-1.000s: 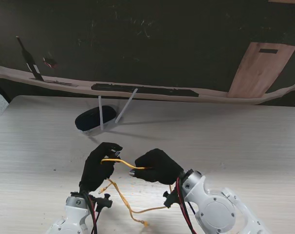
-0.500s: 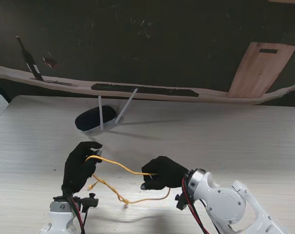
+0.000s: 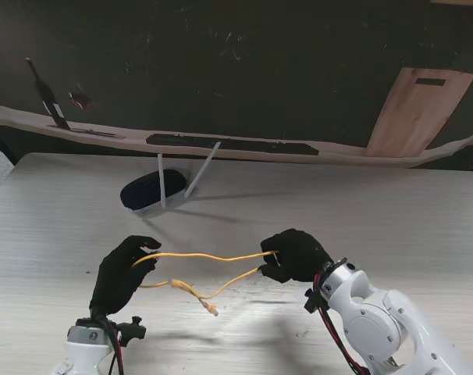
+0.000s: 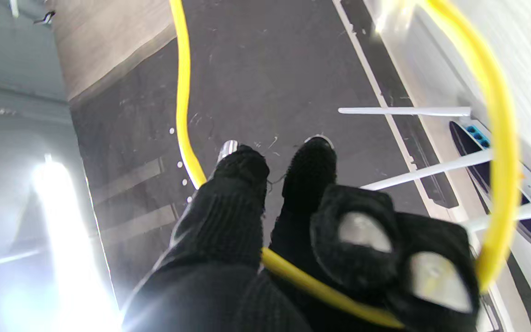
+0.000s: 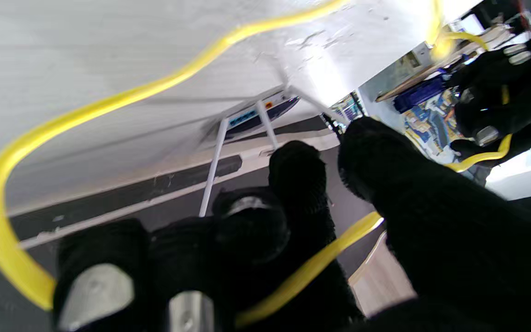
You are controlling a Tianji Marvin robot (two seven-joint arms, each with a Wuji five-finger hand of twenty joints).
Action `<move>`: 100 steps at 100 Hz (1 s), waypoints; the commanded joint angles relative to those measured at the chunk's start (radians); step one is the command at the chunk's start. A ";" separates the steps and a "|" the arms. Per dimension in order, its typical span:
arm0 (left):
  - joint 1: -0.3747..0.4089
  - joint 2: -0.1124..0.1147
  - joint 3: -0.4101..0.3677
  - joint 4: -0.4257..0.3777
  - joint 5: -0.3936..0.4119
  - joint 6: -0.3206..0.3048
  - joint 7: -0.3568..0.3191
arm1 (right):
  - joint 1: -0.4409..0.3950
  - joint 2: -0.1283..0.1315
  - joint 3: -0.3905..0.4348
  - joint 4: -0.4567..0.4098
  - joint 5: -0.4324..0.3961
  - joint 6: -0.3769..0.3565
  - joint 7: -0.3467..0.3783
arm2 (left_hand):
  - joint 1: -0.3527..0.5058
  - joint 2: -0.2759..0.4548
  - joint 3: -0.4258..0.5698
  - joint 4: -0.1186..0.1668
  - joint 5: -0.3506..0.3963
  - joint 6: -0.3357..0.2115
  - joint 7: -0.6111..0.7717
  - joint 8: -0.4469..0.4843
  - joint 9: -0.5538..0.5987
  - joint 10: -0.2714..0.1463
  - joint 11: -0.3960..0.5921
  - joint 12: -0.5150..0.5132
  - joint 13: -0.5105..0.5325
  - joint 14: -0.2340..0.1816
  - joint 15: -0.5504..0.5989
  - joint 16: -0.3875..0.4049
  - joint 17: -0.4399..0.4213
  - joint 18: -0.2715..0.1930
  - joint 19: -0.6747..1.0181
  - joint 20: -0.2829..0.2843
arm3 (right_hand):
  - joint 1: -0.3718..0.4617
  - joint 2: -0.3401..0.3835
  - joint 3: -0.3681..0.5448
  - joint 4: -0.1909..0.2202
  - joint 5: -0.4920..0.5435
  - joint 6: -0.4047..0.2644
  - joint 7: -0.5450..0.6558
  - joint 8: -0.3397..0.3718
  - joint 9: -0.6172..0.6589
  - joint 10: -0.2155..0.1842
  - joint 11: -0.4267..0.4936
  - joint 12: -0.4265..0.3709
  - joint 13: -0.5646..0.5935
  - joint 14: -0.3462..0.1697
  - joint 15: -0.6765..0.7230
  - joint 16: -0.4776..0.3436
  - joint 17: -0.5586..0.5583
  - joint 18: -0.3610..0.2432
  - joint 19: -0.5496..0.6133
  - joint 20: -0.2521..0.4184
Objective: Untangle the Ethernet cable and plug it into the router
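Your left hand [image 3: 121, 273] and right hand [image 3: 293, 255], each gripping the yellow Ethernet cable [image 3: 205, 255], have drawn apart since a second ago, stretching it taut above the counter's [image 3: 392, 211] near edge, a knot [image 3: 179, 286] still dangling, router [image 3: 147, 191] farther off, unplugged.

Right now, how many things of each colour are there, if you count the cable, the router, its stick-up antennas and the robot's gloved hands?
Yellow: 1, the Ethernet cable.
Black: 3, the router, the left hand and the right hand.
White: 3, the router's antennas.
Total: 7.
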 commanded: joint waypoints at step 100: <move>-0.122 -0.025 0.097 0.072 -0.047 0.111 0.099 | 0.079 -0.014 -0.066 0.121 0.050 0.096 -0.027 | -0.136 0.015 0.218 -0.008 -0.094 0.082 -0.248 -0.012 -0.390 0.030 -0.338 -0.190 -0.651 0.232 -0.734 -0.176 -0.811 0.088 -0.693 -0.085 | -0.034 0.106 0.000 0.001 0.006 0.009 -0.004 0.005 0.116 0.239 0.028 -0.010 -0.029 -0.106 0.022 -0.012 0.015 0.079 0.148 -0.016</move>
